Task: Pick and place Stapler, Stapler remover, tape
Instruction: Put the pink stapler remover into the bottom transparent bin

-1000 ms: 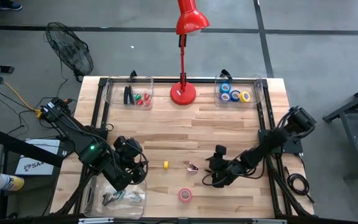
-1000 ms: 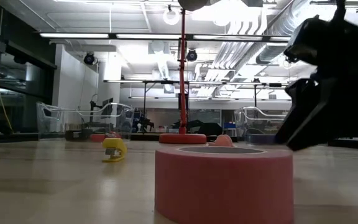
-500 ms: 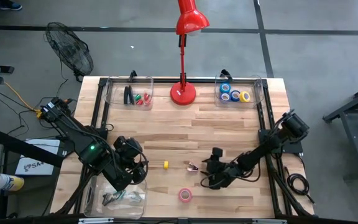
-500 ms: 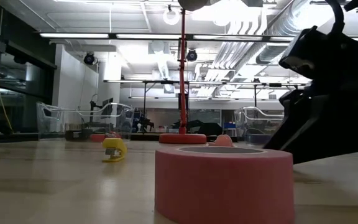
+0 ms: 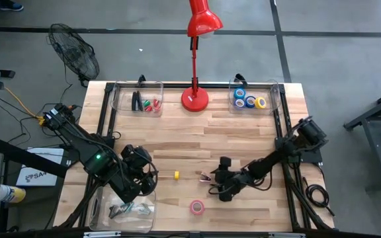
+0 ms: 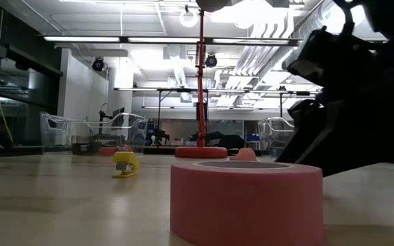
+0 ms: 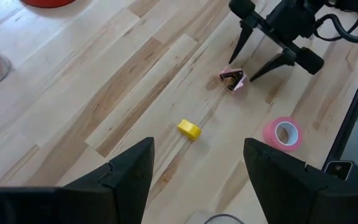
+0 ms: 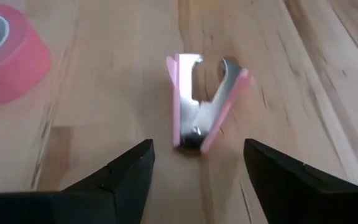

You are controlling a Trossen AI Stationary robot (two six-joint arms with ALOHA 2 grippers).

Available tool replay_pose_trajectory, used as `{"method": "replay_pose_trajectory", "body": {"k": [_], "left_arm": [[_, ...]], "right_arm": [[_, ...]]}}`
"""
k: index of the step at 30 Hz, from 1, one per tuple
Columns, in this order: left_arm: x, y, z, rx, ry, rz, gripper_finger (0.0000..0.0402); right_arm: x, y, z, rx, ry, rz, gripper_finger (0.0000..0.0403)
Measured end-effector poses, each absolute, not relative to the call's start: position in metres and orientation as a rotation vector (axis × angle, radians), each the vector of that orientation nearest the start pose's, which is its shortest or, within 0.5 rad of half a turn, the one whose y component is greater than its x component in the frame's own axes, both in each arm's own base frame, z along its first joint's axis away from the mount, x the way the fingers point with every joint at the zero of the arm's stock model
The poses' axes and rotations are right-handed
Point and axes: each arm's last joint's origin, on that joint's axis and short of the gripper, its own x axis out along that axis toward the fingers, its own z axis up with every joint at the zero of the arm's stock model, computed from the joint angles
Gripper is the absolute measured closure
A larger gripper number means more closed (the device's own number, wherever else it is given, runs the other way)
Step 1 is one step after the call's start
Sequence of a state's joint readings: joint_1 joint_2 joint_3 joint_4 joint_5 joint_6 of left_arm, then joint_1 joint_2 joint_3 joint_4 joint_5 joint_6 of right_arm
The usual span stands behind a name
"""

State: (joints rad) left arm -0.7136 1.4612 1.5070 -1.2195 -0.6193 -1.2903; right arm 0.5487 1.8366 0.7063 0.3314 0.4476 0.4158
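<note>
Around my work area I see a small yellow block [image 5: 176,175] lying alone on the pale wooden table [image 5: 243,142], a pink ring-shaped tape roll [image 5: 196,207] near the front edge, and the red desk lamp [image 5: 194,99] at the back between two clear bins; nothing stands between my right gripper [image 7: 260,51] and its target. The pink-handled metal staple remover [image 8: 202,104] lies flat just ahead of the right gripper's spread fingers [image 8: 114,180], centred in the gap, not touched. The left wrist view shows both prongs straddling it from above, which the low view cannot: there the pink roll fills the foreground. My left gripper [image 7: 194,171] hangs open over the front-left corner, holding nothing.
</note>
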Motion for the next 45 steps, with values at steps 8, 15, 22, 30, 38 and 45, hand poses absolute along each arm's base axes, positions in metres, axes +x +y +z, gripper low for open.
{"method": "replay_pose_trajectory", "body": {"k": [8, 15, 22, 30, 38, 45], "left_arm": [[0.214, -0.163, 0.353, -0.473, 0.777, 0.481, 0.0161], [0.214, -0.163, 0.353, -0.472, 0.780, 0.480, 0.0161], [0.214, -0.163, 0.353, -0.474, 0.787, 0.477, 0.0161], [0.213, -0.164, 0.352, -0.483, 0.812, 0.464, 0.0161], [0.213, -0.164, 0.352, -0.488, 0.825, 0.456, 0.0161], [0.213, -0.164, 0.352, -0.485, 0.826, 0.455, 0.0161]], "right_arm": [[0.285, 0.142, 0.099, 0.094, 0.688, -0.105, 0.0149], [0.289, 0.142, 0.096, 0.129, 0.683, -0.067, 0.0149], [0.302, 0.148, 0.088, 0.148, 0.667, -0.113, 0.0149], [0.308, 0.151, 0.090, 0.130, 0.716, -0.140, 0.0196], [0.301, 0.159, 0.088, 0.125, 0.749, -0.118, 0.0262], [0.304, 0.163, 0.093, 0.143, 0.737, -0.094, 0.0316]]}}
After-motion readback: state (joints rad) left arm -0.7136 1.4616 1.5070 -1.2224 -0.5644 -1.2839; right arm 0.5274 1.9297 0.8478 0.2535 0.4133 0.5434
